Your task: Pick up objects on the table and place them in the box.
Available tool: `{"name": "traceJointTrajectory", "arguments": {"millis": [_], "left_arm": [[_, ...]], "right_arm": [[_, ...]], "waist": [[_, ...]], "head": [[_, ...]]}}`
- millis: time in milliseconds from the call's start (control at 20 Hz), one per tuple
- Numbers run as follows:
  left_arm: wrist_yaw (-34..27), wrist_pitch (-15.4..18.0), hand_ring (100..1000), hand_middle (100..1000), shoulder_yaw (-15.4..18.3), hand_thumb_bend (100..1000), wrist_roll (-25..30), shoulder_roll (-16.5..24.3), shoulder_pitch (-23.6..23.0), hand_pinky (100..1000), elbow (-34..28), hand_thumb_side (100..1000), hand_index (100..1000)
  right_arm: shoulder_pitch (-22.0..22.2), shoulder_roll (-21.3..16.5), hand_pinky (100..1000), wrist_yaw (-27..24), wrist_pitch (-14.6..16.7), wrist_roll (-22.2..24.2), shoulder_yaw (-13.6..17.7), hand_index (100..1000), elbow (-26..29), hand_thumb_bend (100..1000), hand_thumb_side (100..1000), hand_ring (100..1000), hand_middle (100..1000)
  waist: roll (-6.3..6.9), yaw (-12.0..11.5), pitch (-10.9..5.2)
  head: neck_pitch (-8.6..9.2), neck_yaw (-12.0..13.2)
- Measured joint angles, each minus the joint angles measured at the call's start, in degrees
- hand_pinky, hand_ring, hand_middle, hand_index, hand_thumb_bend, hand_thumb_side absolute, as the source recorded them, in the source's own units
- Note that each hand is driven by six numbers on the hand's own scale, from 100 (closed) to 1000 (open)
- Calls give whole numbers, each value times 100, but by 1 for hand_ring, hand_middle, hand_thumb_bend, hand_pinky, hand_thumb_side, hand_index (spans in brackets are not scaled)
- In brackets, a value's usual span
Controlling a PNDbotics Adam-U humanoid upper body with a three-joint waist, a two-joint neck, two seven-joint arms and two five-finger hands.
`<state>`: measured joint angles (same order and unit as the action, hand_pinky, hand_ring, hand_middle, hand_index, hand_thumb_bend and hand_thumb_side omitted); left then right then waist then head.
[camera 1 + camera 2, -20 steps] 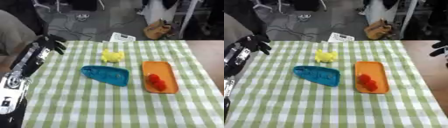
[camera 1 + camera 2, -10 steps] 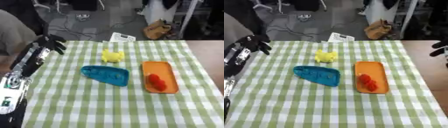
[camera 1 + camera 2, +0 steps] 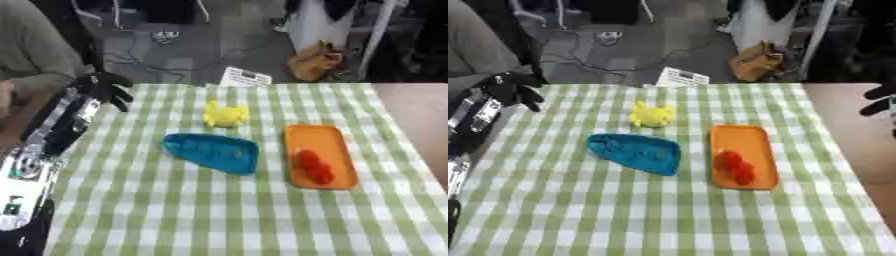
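Left hand (image 3: pixel 103 86) hangs over the far left edge of the checked cloth (image 3: pixel 210 210), fingers relaxed and holding nothing. Of my right hand (image 3: pixel 878 99) I see only dark fingers at the right border; I cannot tell its state. I count one yellow toy (image 3: pixel 226 114), one blue dish (image 3: pixel 213 152) and one orange tray (image 3: pixel 320 155) with one red thing (image 3: pixel 312 166) in it.

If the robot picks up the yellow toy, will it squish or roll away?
The yellow toy looks small, rounded and lumpy, so it is probably light and may give a little. Its bumpy outline suggests it would wobble rather than roll far. It sits alone on the checked tablecloth, so a nudge would likely just slide it.
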<state>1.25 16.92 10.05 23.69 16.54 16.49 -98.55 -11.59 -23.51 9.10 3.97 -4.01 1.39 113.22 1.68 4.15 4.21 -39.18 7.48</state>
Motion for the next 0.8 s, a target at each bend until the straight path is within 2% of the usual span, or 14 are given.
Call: {"name": "traceJointTrajectory", "arguments": {"millis": [800], "left_arm": [[-1, -1, 641, 701, 0, 100, 1, 0, -15, 570, 0, 818, 807]], "right_arm": [[0, 0, 519, 0, 0, 0, 0, 753, 0, 100, 687, 603, 739]], "waist": [[0, 3, 0]], "head": [[3, 3]]}}
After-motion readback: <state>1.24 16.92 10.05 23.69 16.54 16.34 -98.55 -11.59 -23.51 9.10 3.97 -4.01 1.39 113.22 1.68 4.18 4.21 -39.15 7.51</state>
